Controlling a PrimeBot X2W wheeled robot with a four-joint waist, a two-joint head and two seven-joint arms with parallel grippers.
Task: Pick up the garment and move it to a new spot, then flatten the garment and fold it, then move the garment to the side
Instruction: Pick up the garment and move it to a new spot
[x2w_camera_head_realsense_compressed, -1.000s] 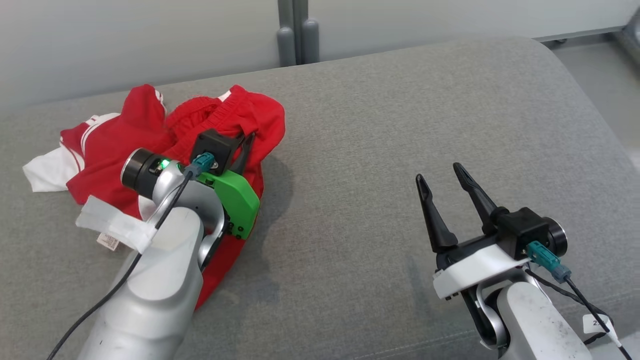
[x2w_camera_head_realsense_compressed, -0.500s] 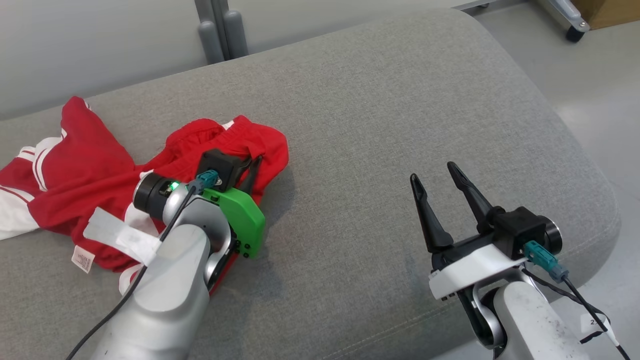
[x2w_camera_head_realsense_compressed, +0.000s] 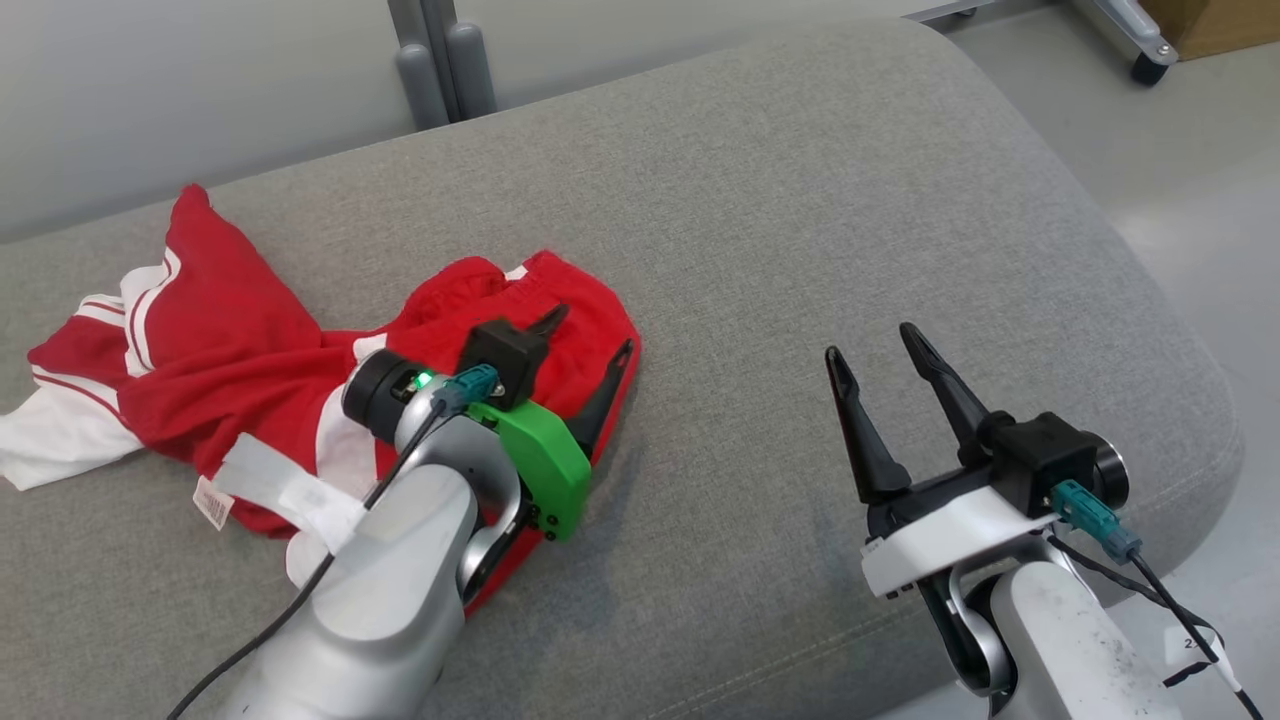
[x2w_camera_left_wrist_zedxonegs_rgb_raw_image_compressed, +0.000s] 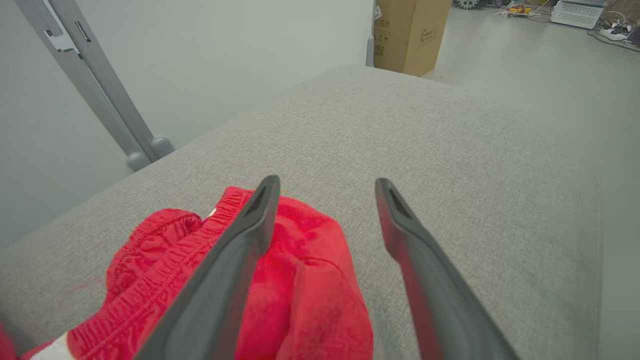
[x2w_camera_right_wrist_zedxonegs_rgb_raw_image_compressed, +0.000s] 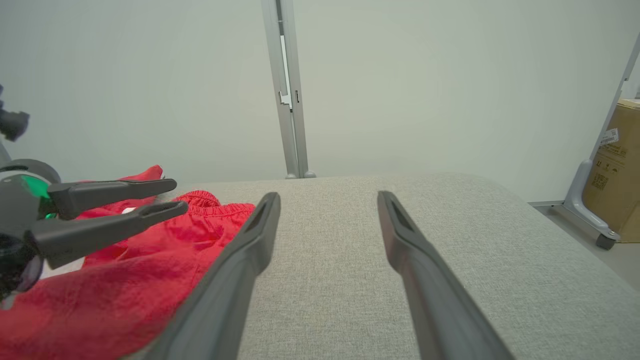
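The garment (x2w_camera_head_realsense_compressed: 230, 370) is noted stretching toward frame left from beneath the spread left gripper (x2w_camera_head_realsense_compressed: 590, 332); the spread right gripper (x2w_camera_head_realsense_compressed: 873, 343) is placed well apart.

garment (x2w_camera_head_realsense_compressed: 230, 370) on the cushion (x2w_camera_head_realsense_compressed: 800, 200) at left, left gripper (x2w_camera_head_realsense_compressed: 594, 328) over the garment's right edge, right gripper (x2w_camera_head_realsense_compressed: 872, 340) apart at right

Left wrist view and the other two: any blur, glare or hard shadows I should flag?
Head view: soft, even light, no glare; the left gripper casts only a faint shadow on the grey cushion beside the red garment. Left wrist view: weave crisp, finger bases soft near the lens. Right wrist view: the right gripper likewise blurs toward the bottom edge.
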